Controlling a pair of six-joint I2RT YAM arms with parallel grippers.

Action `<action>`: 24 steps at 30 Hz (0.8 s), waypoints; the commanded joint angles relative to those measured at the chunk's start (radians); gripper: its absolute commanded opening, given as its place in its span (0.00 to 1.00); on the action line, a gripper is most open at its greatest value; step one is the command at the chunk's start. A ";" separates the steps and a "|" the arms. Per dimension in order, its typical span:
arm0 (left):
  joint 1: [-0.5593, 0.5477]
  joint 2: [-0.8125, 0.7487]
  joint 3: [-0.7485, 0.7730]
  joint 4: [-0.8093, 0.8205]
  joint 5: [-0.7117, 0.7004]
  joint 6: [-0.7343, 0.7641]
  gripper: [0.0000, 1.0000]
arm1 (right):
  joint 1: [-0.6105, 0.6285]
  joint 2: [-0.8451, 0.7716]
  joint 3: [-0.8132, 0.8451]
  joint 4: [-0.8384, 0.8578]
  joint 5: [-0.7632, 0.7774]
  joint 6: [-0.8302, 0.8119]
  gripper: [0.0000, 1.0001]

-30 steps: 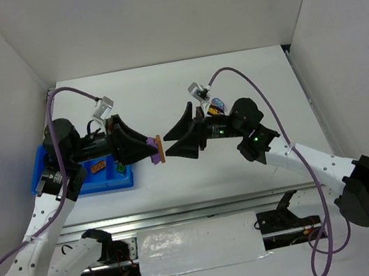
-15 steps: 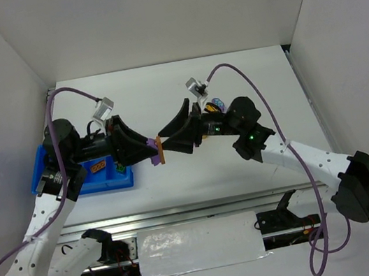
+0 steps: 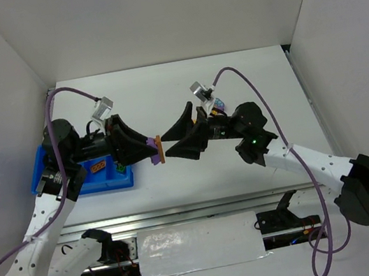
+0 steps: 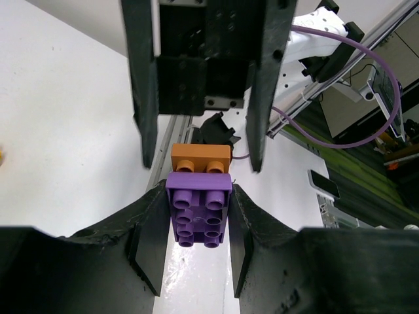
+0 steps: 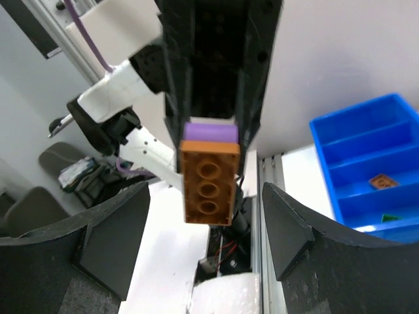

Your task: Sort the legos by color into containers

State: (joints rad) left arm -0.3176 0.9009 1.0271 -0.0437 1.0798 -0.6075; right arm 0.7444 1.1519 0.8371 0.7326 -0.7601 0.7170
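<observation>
My left gripper [image 3: 149,149] [image 4: 198,193] is shut on a purple lego [image 4: 200,209] [image 3: 152,148], held in the air over the table's middle. An orange lego [image 4: 200,159] [image 5: 209,186] [image 3: 160,150] is stuck to the purple one's far end. My right gripper [image 3: 166,145] [image 5: 206,195] faces it, open, with a finger on each side of the orange lego and a gap on both sides. The containers are compartments of a blue tray [image 3: 41,177] [image 5: 364,111] under my left arm. An orange-red lego [image 3: 98,166] [image 5: 382,181] and a green lego [image 3: 119,169] [image 5: 391,217] lie in it.
White walls close in the table on the left, back and right. A metal rail [image 3: 203,209] runs along the near edge between the arm bases. Purple cables [image 3: 67,94] loop above both arms.
The right gripper's jaws narrowed round the orange lego, then widened again, while its wrist shifted slightly. The left gripper and its two joined legos have stayed in place.
</observation>
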 commanded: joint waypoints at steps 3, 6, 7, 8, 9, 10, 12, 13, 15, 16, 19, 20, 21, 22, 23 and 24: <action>0.002 -0.022 0.008 0.076 0.037 -0.006 0.00 | 0.009 0.038 0.053 0.036 -0.056 0.019 0.76; 0.000 -0.020 0.004 0.088 0.043 -0.011 0.00 | 0.016 0.049 0.065 0.030 -0.061 0.018 0.72; 0.000 -0.019 0.002 0.090 0.042 -0.011 0.00 | 0.022 0.052 0.072 0.033 -0.064 0.019 0.67; 0.000 -0.017 0.001 0.090 0.040 -0.011 0.00 | 0.024 0.058 0.076 0.036 -0.068 0.019 0.65; 0.000 -0.013 -0.004 0.090 0.042 -0.011 0.00 | 0.027 0.061 0.077 0.036 -0.073 0.021 0.63; 0.000 -0.010 -0.004 0.091 0.042 -0.012 0.00 | 0.029 0.063 0.082 0.037 -0.071 0.021 0.62; 0.000 -0.008 -0.012 0.102 0.048 -0.020 0.00 | 0.035 0.071 0.083 0.045 -0.074 0.022 0.62; 0.000 -0.008 -0.013 0.107 0.049 -0.023 0.00 | 0.038 0.072 0.086 0.044 -0.073 0.022 0.60; 0.000 -0.010 -0.015 0.110 0.046 -0.023 0.00 | 0.041 0.083 0.092 0.041 -0.074 0.021 0.55; 0.002 -0.010 -0.015 0.108 0.043 -0.020 0.00 | 0.041 0.086 0.100 0.037 -0.074 0.021 0.53; 0.002 -0.010 -0.012 0.102 0.042 -0.017 0.00 | 0.052 0.100 0.106 0.034 -0.065 0.018 0.51; 0.000 -0.008 -0.009 0.091 0.040 -0.011 0.00 | 0.058 0.101 0.108 0.030 -0.062 0.010 0.48; 0.000 -0.007 -0.006 0.085 0.042 -0.006 0.00 | 0.058 0.103 0.108 0.025 -0.059 0.007 0.42; 0.000 -0.008 -0.004 0.076 0.039 0.000 0.00 | 0.056 0.100 0.106 0.018 -0.047 0.004 0.32; 0.000 -0.008 -0.001 0.067 0.035 0.006 0.00 | 0.058 0.094 0.105 0.011 -0.041 0.001 0.31; 0.000 -0.008 0.002 0.055 0.031 0.015 0.00 | 0.058 0.091 0.105 0.002 -0.035 -0.010 0.31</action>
State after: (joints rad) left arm -0.3103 0.8982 1.0096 -0.0013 1.1015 -0.6270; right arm 0.7815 1.2480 0.8959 0.7216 -0.8253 0.7334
